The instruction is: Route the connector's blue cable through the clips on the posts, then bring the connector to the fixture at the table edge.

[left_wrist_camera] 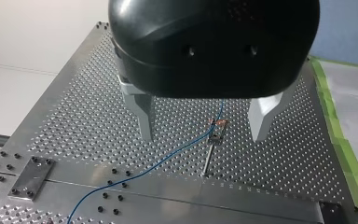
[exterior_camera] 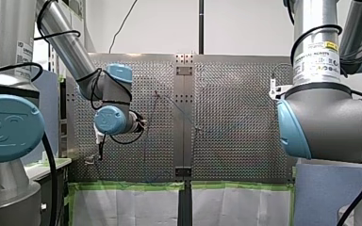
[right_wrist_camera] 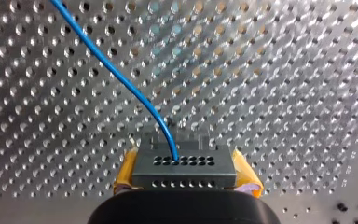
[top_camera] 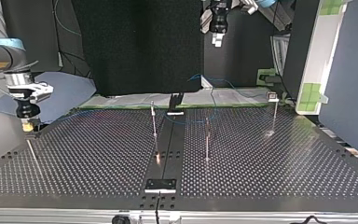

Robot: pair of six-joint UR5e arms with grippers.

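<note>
In the right wrist view my right gripper (right_wrist_camera: 186, 176) is shut on the dark grey connector (right_wrist_camera: 184, 164), yellow pads against both its sides. The blue cable (right_wrist_camera: 121, 77) leaves the connector's top and runs away over the perforated plate. In the top view that gripper (top_camera: 26, 125) hangs low at the table's left edge. My left gripper (left_wrist_camera: 203, 136) is open, its metal fingers (left_wrist_camera: 145, 119) standing to either side of a post (left_wrist_camera: 208, 158) far below. The post's clip (left_wrist_camera: 216, 133) has the blue cable (left_wrist_camera: 168, 156) running through it. The top view shows this gripper (top_camera: 217, 39) high above the far edge.
Three thin upright posts (top_camera: 154, 123) (top_camera: 207, 137) (top_camera: 274, 112) rise from the perforated table (top_camera: 98, 158), and a thin rod (top_camera: 31, 151) stands near my right gripper. A metal plate (top_camera: 160, 185) sits at the near edge, a black fixture (top_camera: 175, 103) at the far edge. Green tape (exterior_camera: 132, 186) lines one side.
</note>
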